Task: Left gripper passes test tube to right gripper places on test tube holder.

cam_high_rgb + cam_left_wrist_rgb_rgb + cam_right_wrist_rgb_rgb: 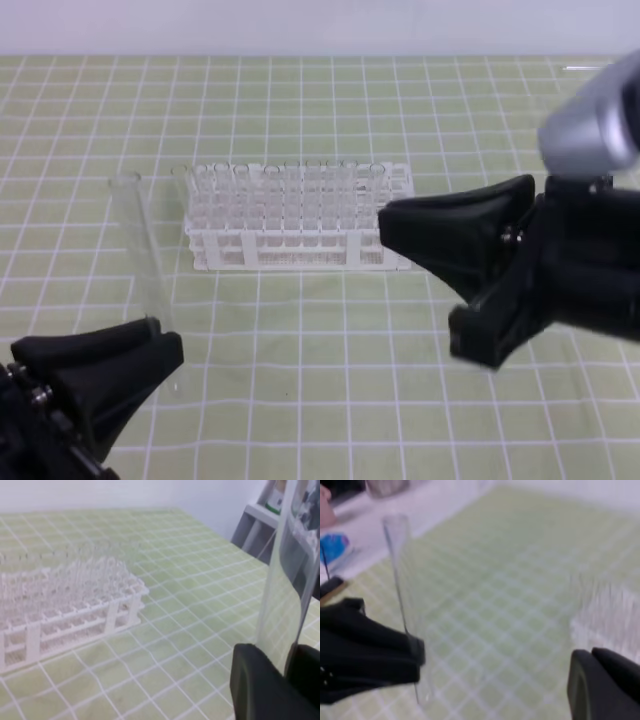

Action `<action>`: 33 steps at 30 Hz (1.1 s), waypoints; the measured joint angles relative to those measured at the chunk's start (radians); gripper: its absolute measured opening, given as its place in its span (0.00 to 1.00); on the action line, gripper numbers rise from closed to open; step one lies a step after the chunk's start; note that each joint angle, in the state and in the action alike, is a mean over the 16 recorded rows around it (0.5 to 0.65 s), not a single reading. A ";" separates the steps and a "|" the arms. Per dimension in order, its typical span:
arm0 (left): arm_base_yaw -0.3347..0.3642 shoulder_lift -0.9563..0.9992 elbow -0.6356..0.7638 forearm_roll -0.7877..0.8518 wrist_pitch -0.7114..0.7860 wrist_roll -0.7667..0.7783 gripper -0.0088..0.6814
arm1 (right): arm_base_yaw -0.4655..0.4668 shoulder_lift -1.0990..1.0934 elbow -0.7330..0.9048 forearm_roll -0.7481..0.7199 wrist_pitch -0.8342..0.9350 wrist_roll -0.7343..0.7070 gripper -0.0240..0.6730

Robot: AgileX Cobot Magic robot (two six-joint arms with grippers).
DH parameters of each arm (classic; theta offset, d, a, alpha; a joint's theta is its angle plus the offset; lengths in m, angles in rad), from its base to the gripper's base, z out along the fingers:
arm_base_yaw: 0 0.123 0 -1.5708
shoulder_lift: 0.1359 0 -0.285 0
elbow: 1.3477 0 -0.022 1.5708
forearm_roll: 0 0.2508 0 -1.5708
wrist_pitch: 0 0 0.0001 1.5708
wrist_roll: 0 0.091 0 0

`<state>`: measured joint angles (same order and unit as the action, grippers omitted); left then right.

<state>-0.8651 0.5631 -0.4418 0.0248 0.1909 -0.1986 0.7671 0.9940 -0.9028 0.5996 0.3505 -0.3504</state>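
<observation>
The left gripper (160, 352) is holding the test tube (140, 265) upright, its two black fingers pinching the glass low down near the rounded end, so that most of the tube is standing free above the claw with the open rim uppermost. The tube is sitting to the left of the test tube holder (290, 230) and a little nearer the viewer than it, well apart from the white rack and not touching the green gridded mat (330, 400) so far as I can tell. On the other side of the rack, the right gripper (400, 228) is hanging with its fingers pressed together and nothing between them, its tip reaching just in front of the rack's right end. The tube is looking thin, nearly see-through and very light, stiff but brittle, and I would judge smooth glass like that to be slippery between hard black pads. For the hand-over, the free upper length seems the sensible place for the right claw to take hold, above the left fingers, with a gentle squeeze across the round wall; the claw would need to be opening first. Too hard a grip could be cracking the glass, too light and the tube may be sliding or tilting.
</observation>
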 joint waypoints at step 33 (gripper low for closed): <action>-0.002 0.289 0.009 0.072 -0.364 0.072 0.10 | 0.342 0.074 0.194 -0.104 -0.765 -0.006 0.54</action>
<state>-0.8669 0.8520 -0.4333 0.0969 -0.1734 -0.1266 1.1088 1.0681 -0.7088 0.4953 -0.4141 -0.3565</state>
